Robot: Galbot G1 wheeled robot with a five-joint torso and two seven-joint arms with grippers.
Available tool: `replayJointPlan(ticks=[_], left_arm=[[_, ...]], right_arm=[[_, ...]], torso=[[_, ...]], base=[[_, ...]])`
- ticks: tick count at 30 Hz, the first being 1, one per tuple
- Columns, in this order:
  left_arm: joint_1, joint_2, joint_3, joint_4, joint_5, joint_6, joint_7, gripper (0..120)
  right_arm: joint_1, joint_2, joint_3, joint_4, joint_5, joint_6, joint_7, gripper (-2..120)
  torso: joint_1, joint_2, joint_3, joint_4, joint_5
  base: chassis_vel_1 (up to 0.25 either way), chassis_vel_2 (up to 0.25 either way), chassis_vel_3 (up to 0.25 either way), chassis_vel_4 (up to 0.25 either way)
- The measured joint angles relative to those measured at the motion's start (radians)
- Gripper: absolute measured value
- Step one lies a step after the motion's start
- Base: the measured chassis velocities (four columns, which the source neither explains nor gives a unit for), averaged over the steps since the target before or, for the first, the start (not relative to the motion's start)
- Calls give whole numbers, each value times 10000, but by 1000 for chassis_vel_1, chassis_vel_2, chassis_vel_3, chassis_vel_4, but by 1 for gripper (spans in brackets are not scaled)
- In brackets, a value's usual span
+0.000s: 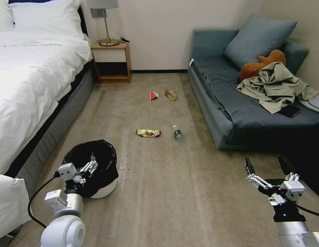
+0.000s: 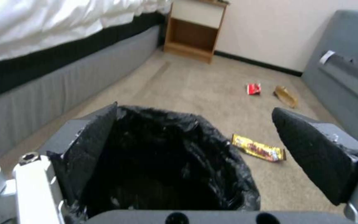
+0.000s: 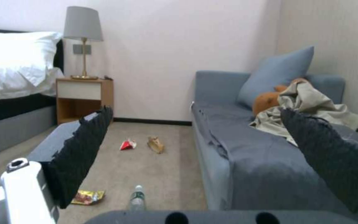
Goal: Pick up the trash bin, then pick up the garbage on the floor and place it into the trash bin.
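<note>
Overhead, left pincer (image 1: 92,164) straddles trash bin (image 1: 97,171) rim, spread.

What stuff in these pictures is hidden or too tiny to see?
- Inside of the trash bin: head and left wrist views, black bag too dark to see the bottom.
- Left end effector: head view, fingers lost against the bag; open in the left wrist view.
- Words on the snack wrapper and bottle: too small.
- Red-white packet and brown paper bag: too far to see what's inside.
- Plush toy: partly covered by the garment.
</note>
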Motion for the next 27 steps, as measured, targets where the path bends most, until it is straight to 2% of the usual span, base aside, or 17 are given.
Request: replayJointPlan(ticks=[3,10,12,13,15,16,20,21,25,27], left_arm=[[-64,79,-45,0,-212,180,-130,100],[-365,580,-452,-83,-1208,918,-632,100],[-547,898,-669,-222,-1827,1410,-883,100],[-547,898,-669,-222,-1827,1410,-883,100],[-796,1370,-984,-272,-2615,2056,-1149,100],[-796,1370,-984,-272,-2615,2056,-1149,100],[-1132,1963,-1397,155,-3386,2777,-1347,100],[-1223,2106,-1518,375,-3448,2979,-1283,100],[-1404,2350,-1660,817,-3387,3178,-1062,100],[-1640,2627,-1760,1225,-3415,3399,-903,100]], right_arm=[[1,-22,-5,0,4,-18,-4,100],[20,-123,-70,23,19,-182,-33,100],[65,-188,-106,-46,19,-217,-33,100],[65,-188,-106,-46,19,-217,-33,100],[103,-221,-150,-130,1,-230,-37,100],[103,-221,-150,-130,1,-230,-37,100],[130,-185,-240,-227,-121,-231,-58,100],[133,-156,-281,-244,-161,-225,-60,100],[132,-112,-330,-270,-219,-207,-64,100],[131,-80,-341,-313,-273,-173,-79,100]], torso=[[0,0,0,0,0],[0,0,0,1,-2],[0,0,0,-1,-1],[0,0,0,-1,-1],[0,0,-1,0,0],[0,0,-1,0,0],[0,0,0,-1,0],[0,0,0,-1,-1],[0,0,0,0,-2],[0,0,0,0,-2]], base=[[0,0,0,0],[0,0,0,0],[0,0,0,0],[0,0,0,0],[0,0,0,0],[0,0,0,0],[0,0,0,0],[0,0,0,0],[0,0,0,0],[0,0,0,0]])
